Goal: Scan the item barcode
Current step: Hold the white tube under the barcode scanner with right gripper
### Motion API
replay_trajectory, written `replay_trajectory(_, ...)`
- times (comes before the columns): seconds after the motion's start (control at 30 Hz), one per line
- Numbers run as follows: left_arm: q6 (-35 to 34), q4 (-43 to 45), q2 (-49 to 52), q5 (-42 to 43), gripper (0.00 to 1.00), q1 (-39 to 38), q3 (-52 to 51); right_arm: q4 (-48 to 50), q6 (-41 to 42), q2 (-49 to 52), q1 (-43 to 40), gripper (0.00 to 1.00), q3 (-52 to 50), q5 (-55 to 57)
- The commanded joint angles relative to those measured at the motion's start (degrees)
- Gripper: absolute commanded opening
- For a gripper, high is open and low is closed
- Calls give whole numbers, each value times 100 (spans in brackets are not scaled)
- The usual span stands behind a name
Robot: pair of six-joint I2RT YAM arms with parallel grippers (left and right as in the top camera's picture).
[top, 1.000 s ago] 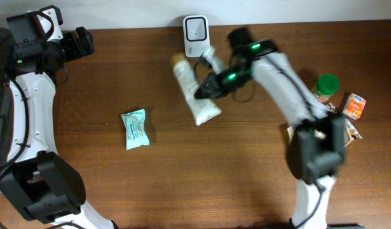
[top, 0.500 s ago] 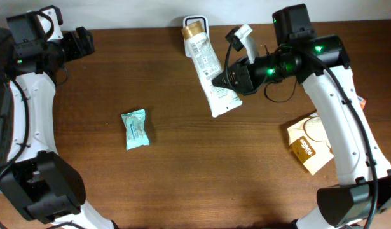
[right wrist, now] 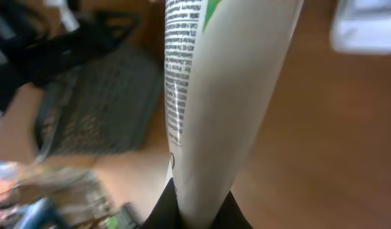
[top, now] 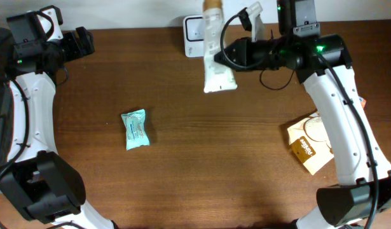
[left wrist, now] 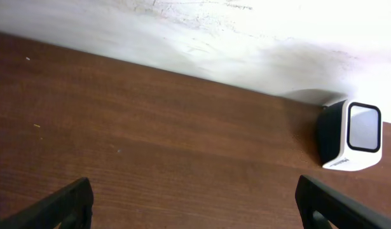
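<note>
One tube [top: 215, 71] pinched in right hand [top: 224, 55].

I count one table [top: 201, 191] and six loose things: one white tube [top: 215, 63], one white scanner [top: 192, 35] at the far edge, one teal packet [top: 135, 129], one tan packet [top: 308, 146], one green jar, and one orange box near the right edge. Two arms, one gripper each: left gripper [top: 86, 43], right gripper [top: 224, 55].

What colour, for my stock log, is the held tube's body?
White tube, black print, green patch; clearest in the right wrist view.
</note>
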Motion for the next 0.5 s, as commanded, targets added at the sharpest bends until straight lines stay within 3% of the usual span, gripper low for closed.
replay_trajectory(0.0, 111, 11, 37, 4, 99, -11, 57, 531, -938, 92, 166, 4, 643, 2046)
replay_trajectory(0.13, 111, 13, 37, 7, 99, -11, 57, 1335, -1705, 481, 774, 4, 643, 4846)
replay_trajectory(0.2, 111, 13, 37, 4, 99, -11, 57, 1794, -2343, 822, 1051, 4, 643, 5720)
replay_trajectory(0.47, 111, 13, 39, 4, 99, -11, 57, 3309, -4199, 2264, 1331, 4, 643, 6981)
